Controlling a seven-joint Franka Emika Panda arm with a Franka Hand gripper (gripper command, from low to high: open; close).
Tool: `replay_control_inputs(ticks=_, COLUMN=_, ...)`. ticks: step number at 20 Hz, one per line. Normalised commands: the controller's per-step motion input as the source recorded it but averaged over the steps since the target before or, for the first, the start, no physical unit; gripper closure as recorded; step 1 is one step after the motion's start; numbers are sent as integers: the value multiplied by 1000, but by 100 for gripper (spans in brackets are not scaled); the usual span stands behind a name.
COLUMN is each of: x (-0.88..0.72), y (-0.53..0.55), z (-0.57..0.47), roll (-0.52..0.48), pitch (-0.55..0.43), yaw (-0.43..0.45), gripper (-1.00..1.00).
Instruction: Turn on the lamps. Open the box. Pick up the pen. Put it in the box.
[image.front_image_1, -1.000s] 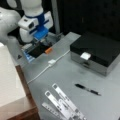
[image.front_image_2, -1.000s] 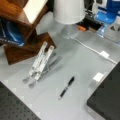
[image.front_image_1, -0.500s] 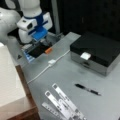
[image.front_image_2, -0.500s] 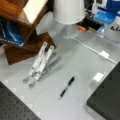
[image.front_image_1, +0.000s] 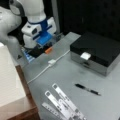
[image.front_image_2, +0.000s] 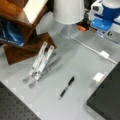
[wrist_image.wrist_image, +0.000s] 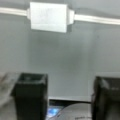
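In the wrist view the two black fingers (wrist_image.wrist_image: 31, 96) stand a little apart with nothing between them, so the gripper (wrist_image.wrist_image: 66, 97) is partly open and empty. Just beyond the gap, toward that view's top, a white inline switch (wrist_image.wrist_image: 48, 17) sits on a white cable (wrist_image.wrist_image: 97, 19) that runs straight across the grey worktop (wrist_image.wrist_image: 67, 57). The fingers are still well above the switch, not touching it; its long side lies along the cable, crosswise to the line from fingers to switch.

In a front view the gripper (image.front_image_1: 40, 50) hangs under the white-and-blue arm at the view's upper left, with the switch (image.front_image_1: 51, 61) close by toward the lower right. In a front view the lamp (image.front_image_2: 68, 11) shows its white shade at the top, and I judge it unlit.

The box (image.front_image_1: 98, 53) rests shut at that front view's right, black lid down, white tab at its front edge. The pen (image.front_image_1: 87, 89) lies flat on the worktop in front of the box, clear of it, well apart from the gripper, its long axis running from upper left to lower right. Perforated white strips (image.front_image_1: 63, 101) lie near the bottom edge.
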Motion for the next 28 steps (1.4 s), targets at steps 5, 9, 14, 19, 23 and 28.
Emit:
replay_control_inputs(ticks=5, x=-163, y=99, z=-362, roll=-28, pitch=-124, yaw=12, gripper=100)
replay_control_inputs(ticks=9, x=-305, y=122, z=-345, roll=-32, pitch=-157, yaw=-4, gripper=100)
replay_control_inputs(ticks=14, x=-344, y=124, z=-434, roll=-23, pitch=-215, yaw=-24, gripper=100)
replay_control_inputs(ticks=19, x=-387, y=92, z=-518, roll=-5, pitch=-267, yaw=-67, gripper=100)
replay_control_inputs(ticks=23, x=-397, y=2, z=-502, roll=4, pitch=-340, yaw=-80, gripper=100)
replay_control_inputs(ticks=28, x=-431, y=-75, z=-416, roll=34, pitch=-378, yaw=-54, gripper=100)
